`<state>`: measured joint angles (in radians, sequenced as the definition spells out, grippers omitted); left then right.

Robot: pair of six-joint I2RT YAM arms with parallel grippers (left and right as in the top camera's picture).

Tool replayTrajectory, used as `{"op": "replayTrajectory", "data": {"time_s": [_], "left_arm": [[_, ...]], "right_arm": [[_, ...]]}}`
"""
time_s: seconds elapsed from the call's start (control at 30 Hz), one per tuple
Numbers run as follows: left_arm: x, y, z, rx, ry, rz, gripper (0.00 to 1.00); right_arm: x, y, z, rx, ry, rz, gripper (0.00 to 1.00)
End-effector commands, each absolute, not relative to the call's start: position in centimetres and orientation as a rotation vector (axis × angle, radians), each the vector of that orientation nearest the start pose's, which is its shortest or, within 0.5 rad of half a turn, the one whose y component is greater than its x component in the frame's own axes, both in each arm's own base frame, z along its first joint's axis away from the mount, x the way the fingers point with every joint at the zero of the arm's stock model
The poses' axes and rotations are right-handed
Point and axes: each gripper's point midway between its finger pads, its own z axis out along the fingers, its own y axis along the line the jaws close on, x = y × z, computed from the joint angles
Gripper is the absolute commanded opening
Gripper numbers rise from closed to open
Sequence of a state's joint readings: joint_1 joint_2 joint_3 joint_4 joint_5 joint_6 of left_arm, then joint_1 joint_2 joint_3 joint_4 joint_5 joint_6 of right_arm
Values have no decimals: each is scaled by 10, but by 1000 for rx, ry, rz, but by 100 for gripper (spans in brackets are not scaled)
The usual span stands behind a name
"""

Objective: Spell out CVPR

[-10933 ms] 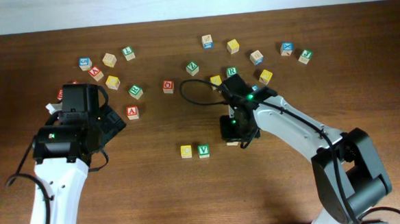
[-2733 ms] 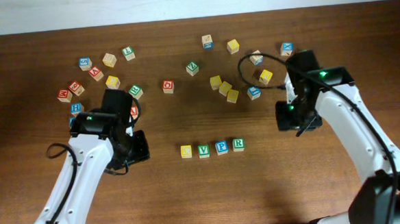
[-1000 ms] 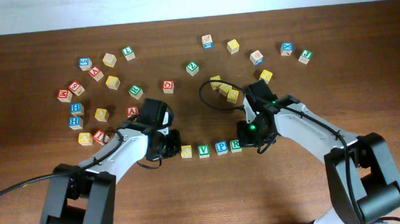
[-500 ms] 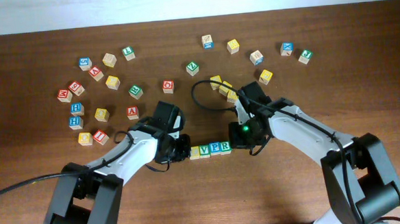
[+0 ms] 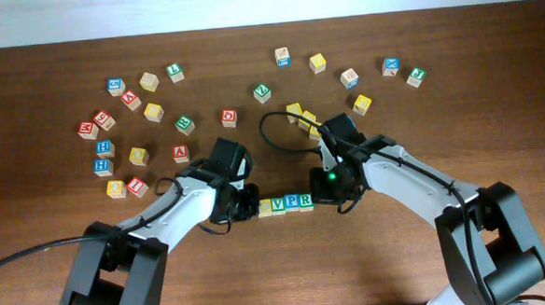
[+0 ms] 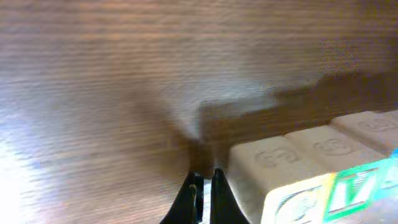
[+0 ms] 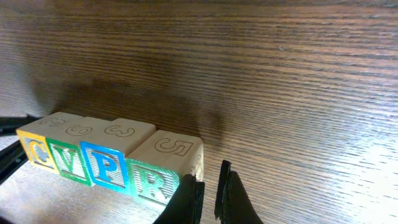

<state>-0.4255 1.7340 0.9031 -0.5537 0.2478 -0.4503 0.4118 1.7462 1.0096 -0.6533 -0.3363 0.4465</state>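
Observation:
Four letter cubes stand in a tight row at the table's middle front: yellow C (image 7: 34, 150), green V (image 7: 62, 161), blue P (image 7: 102, 165) and green R (image 7: 153, 181). From overhead the row reads V (image 5: 277, 205), P (image 5: 292, 204), R (image 5: 306, 202), with the C (image 5: 265, 207) only faint. My left gripper (image 6: 203, 194) is shut, its tips low on the table just left of the C (image 6: 273, 163). At the other end, my right gripper (image 7: 209, 194) is shut and rests against the R's right side. Neither holds anything.
Loose letter cubes lie scattered behind the row: a cluster at the left (image 5: 115, 170), yellow ones (image 5: 301, 116) just behind my right arm, and more at the back right (image 5: 391, 67). Both arms lie low, flanking the row.
Over the last second both shut grippers moved inward and the cubes slid together, closing the gaps in the row. Since half a second ago almost nothing has moved.

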Motion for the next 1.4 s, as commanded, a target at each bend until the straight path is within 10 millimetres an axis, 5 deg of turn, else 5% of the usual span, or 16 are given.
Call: {"op": "replayTrajectory", "data": {"time_s": [0.0,0.13,0.23,0.3,0.43,0.57,0.6,0.63,0.7,0.8,0.87,1.0,1.13,1.23,1.37], "left_arm": [[280,-145,-2,-34,3051,-213,0],[295,-137,21,-54,3037,-117,0],[307,-127,62,-118,3010,-127,0],[309,-117,105,-158,2942,-162,0],[289,-107,151,-160,2858,-206,2],[284,-106,160,-160,2842,-214,40],[284,-106,160,-159,2839,-216,40],[286,-107,161,-159,2831,-220,29],[292,-109,163,-158,2803,-234,20],[298,-111,165,-156,2778,-247,10],[298,-110,165,-158,2780,-239,11],[296,-107,164,-192,2788,-225,0],[289,-77,159,-426,2798,-88,0],[288,-49,157,-554,2802,-52,0],[279,-8,153,-756,2806,3,0]], "right_arm": [[286,180,21,3,3061,492,4],[295,161,45,40,3075,324,4],[292,138,84,43,3069,224,4],[275,123,126,55,3013,217,4],[232,93,184,51,2896,152,6],[195,79,222,54,2774,219,24],[194,78,227,53,2747,231,25],[198,80,232,52,2710,249,22],[218,91,238,43,2647,307,6],[264,128,228,-32,2622,442,4],[306,163,199,-70,2647,546,4],[336,221,133,-197,2713,570,4],[337,252,75,-237,2801,538,4],[322,271,55,-314,2840,520,4],[316,271,45,-269,2852,379,4]]}}
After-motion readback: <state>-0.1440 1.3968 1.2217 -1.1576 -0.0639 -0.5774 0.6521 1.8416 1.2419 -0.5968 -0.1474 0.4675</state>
